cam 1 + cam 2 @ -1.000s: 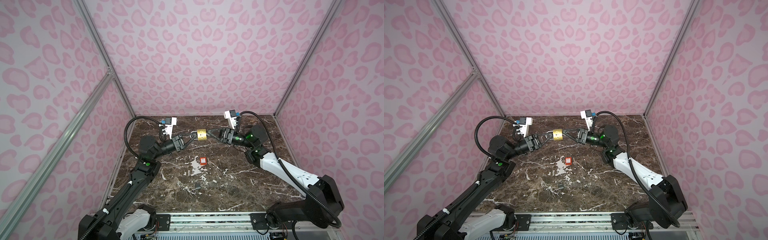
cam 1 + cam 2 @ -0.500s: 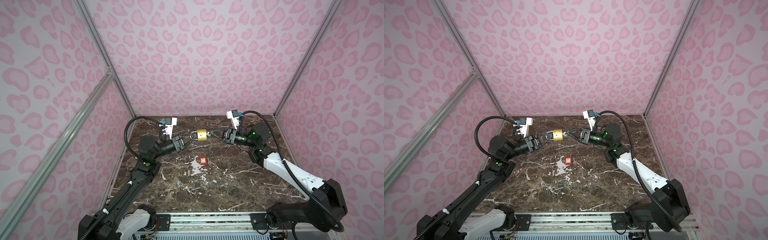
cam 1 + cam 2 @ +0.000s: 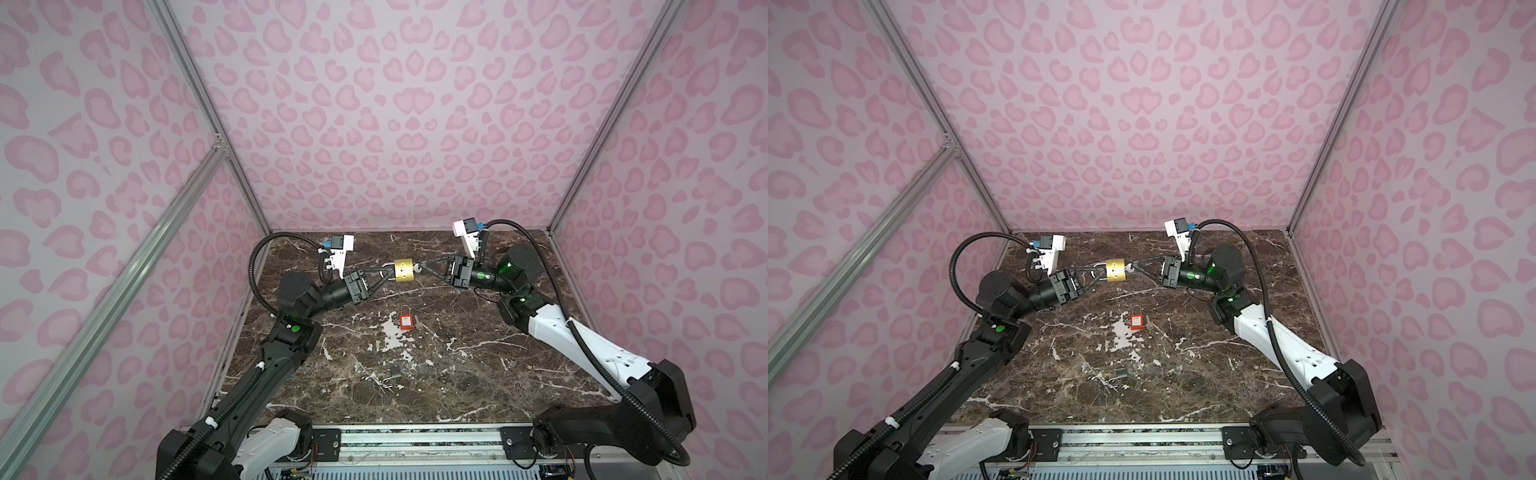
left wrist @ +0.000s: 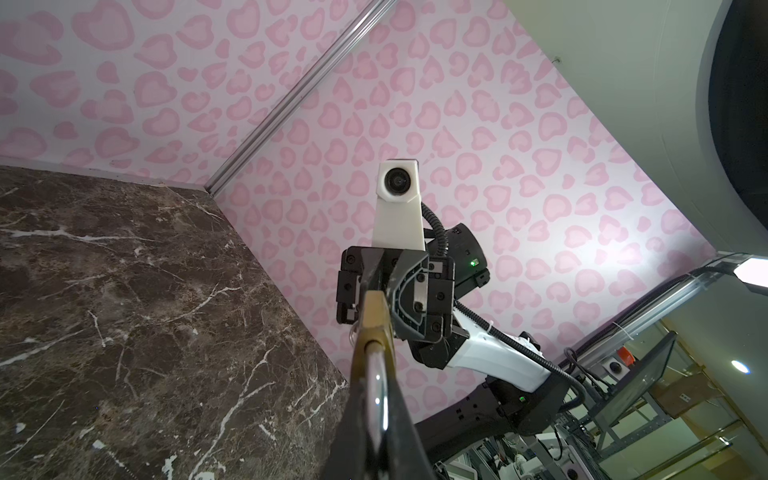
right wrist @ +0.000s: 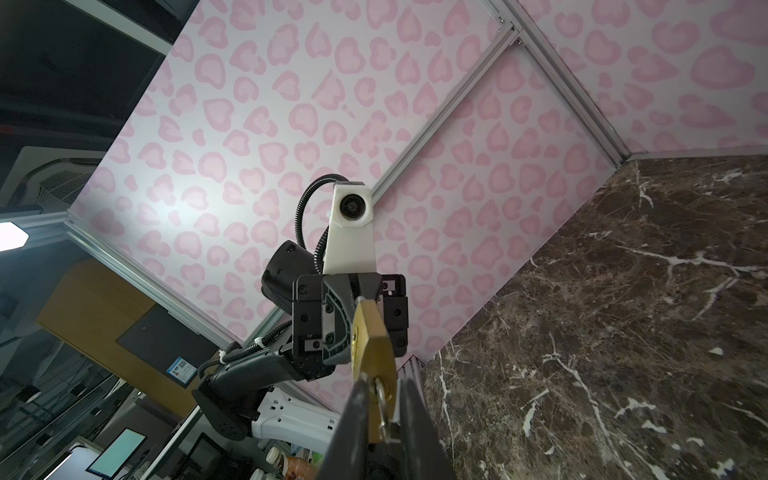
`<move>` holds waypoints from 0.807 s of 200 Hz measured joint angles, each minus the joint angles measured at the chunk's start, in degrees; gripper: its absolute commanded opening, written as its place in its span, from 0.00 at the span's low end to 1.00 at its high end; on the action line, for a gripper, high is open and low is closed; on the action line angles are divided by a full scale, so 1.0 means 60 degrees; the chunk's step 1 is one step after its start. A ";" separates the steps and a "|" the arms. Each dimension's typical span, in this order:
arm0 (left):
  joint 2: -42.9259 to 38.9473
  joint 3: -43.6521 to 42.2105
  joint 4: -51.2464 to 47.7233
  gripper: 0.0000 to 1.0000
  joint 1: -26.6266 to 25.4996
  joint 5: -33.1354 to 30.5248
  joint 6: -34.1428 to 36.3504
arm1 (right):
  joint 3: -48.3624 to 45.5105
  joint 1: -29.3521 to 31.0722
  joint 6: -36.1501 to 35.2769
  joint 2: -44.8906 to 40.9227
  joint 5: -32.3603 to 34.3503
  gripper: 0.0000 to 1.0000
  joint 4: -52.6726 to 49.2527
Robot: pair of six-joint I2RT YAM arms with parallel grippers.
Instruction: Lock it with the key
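A brass padlock [image 3: 403, 270] [image 3: 1116, 270] hangs in the air above the back of the table. My left gripper [image 3: 387, 272] [image 3: 1099, 272] is shut on its steel shackle [image 4: 376, 386]. A silver key [image 3: 417, 269] [image 5: 380, 399] sticks out of the lock's opposite end. My right gripper [image 3: 419, 268] [image 3: 1131, 267] has its fingers close on either side of the key. In the right wrist view one finger lies against the key and a thin gap shows at the other. In the left wrist view the padlock [image 4: 376, 320] is seen edge-on.
A small red padlock [image 3: 406, 322] [image 3: 1136, 322] lies on the marble table [image 3: 478, 365] near the middle. A small dark padlock [image 3: 395, 372] [image 3: 1121, 374] lies nearer the front. Pink patterned walls with aluminium posts close in three sides.
The right gripper's jaws have narrowed from wide apart to nearly closed around the key. The left gripper and the padlock have stayed where they were.
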 measured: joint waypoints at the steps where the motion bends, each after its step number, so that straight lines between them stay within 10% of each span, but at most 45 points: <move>1: 0.0000 0.0000 0.0000 0.04 0.0000 0.0000 0.0000 | 0.0004 0.0004 0.0004 0.0007 -0.0004 0.16 0.0004; 161: 0.0000 -0.0004 -0.0040 0.04 0.0004 0.0069 -0.0036 | -0.0007 0.0197 0.0273 0.0197 -0.0073 0.00 0.0386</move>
